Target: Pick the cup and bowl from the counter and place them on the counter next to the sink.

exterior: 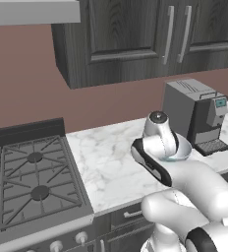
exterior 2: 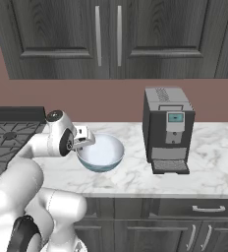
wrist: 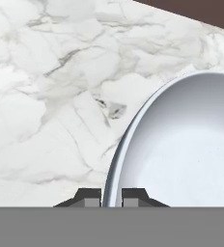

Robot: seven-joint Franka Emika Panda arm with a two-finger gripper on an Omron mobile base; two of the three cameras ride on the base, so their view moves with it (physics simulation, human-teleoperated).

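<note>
The pale grey-blue bowl [exterior 2: 103, 153] sits on the white marble counter [exterior 2: 209, 162], just left of the coffee machine. My gripper [exterior 2: 85, 143] reaches down over the bowl's left rim. In the hand view the two fingertips [wrist: 90, 197] stand on either side of the bowl's rim. From the left base view the arm's wrist covers most of the bowl [exterior: 184, 147]. Whether the bowl has left the counter [wrist: 46, 96] I cannot tell. The cup and the sink are out of view.
A grey boxy coffee machine [exterior 2: 167, 129] [exterior: 197, 115] stands right of the bowl. The dark gas stove [exterior: 32, 182] [exterior 2: 8, 135] lies to the left. Dark wall cabinets [exterior 2: 111, 34] hang above, and bare counter [exterior: 106, 157] stretches between stove and bowl.
</note>
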